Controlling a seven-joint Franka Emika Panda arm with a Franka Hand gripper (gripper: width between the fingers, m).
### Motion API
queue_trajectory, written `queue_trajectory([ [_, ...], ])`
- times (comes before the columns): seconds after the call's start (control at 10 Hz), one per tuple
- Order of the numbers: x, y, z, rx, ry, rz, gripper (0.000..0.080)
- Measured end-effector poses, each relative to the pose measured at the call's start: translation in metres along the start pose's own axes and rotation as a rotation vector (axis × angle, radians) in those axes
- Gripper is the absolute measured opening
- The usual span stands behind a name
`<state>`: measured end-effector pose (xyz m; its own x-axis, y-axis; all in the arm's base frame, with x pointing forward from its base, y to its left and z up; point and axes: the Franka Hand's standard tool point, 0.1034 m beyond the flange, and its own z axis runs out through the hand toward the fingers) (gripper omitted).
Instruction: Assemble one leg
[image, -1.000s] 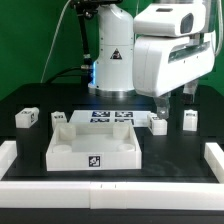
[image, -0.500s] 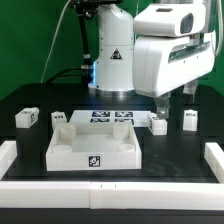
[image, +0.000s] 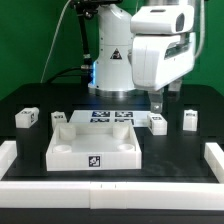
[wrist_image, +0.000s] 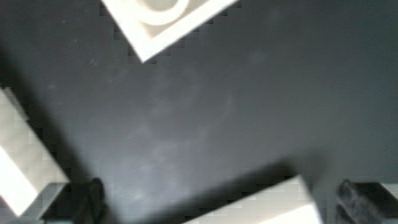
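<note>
Four small white legs with marker tags stand on the black table in the exterior view: two at the left (image: 27, 118) (image: 58, 118) and two at the right (image: 158, 124) (image: 190, 120). My gripper (image: 158, 104) hangs just above the nearer right-hand leg. In the wrist view the gripper (wrist_image: 222, 205) is open, with dark fingers (wrist_image: 79, 200) far apart at the picture's edge. A white leg (wrist_image: 267, 200) shows between and below them, not gripped.
The large white tray-like piece (image: 95, 150) with round corner sockets lies in the middle; one of its corners shows in the wrist view (wrist_image: 169, 18). The marker board (image: 112, 117) lies behind it. A white raised border (image: 12, 152) runs round the table.
The gripper and wrist have shifted a little toward the exterior view's left, over the right-hand leg. The parts on the table have not moved.
</note>
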<state>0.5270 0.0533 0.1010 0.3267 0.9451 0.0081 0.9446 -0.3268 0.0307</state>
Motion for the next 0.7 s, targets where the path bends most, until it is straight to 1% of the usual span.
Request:
queue_trajectory([
  [0.1, -0.010, 0.000, 0.002, 0.015, -0.011, -0.043, 0.0650],
  [0.2, -0.021, 0.001, 0.004, 0.022, -0.017, -0.027, 0.0650],
  [0.4, -0.019, 0.001, 0.005, 0.021, -0.016, -0.024, 0.0650],
  [0.6, -0.023, 0.001, 0.006, 0.019, -0.014, -0.064, 0.0650],
  [0.7, -0.037, -0.007, 0.014, 0.010, -0.007, -0.183, 0.0650],
])
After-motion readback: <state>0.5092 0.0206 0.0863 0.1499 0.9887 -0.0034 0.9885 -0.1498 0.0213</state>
